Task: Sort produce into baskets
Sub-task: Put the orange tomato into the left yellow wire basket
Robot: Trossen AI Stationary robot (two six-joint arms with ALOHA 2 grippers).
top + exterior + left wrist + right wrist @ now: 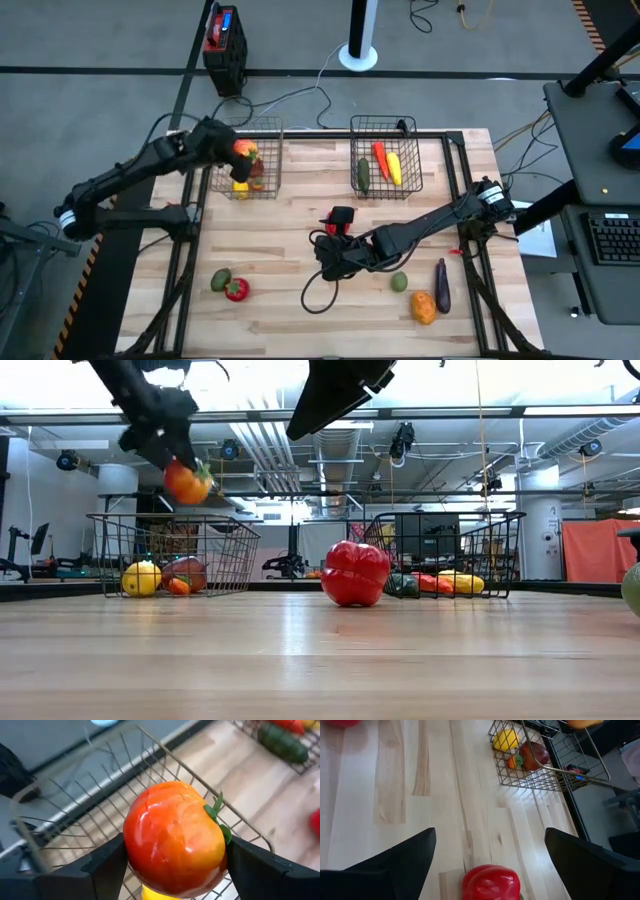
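Between its fingers the left pincer (172, 870) clamps an orange-red tomato (174, 839) above the left basket (262, 178); we fear a drop onto the rim could bounce it out. Farther off, the right pincer (487, 857) gapes over a red pepper (491, 882), which the high view partly hides.

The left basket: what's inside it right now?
The left basket holds a yellow fruit, a dark red one and a small orange piece. The left gripper, holding a tomato above it, hides part of the basket from overhead.
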